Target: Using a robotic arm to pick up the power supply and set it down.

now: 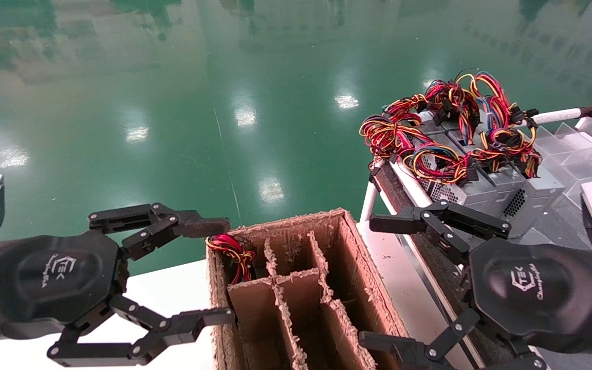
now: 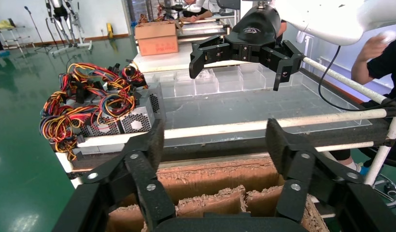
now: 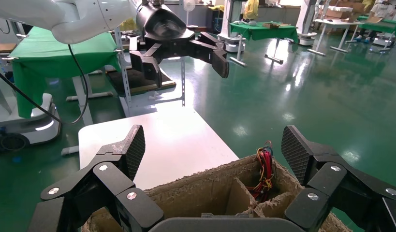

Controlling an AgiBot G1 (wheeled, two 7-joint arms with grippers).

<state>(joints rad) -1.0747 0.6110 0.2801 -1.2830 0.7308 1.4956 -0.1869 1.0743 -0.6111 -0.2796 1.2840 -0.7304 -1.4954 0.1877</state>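
Cardboard box [image 1: 296,288] with dividers sat between both claws in the head view; left claw [image 1: 214,270] and right claw [image 1: 373,280] were spread, empty; power supplies [image 1: 481,180] lay beyond the right claw; left wrist view showed them [image 2: 118,116] ahead; right wrist view showed wires [image 3: 263,169] in one compartment.

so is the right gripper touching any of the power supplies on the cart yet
Apart. The left wrist view shows the right gripper open in the air, well away from the power supplies.
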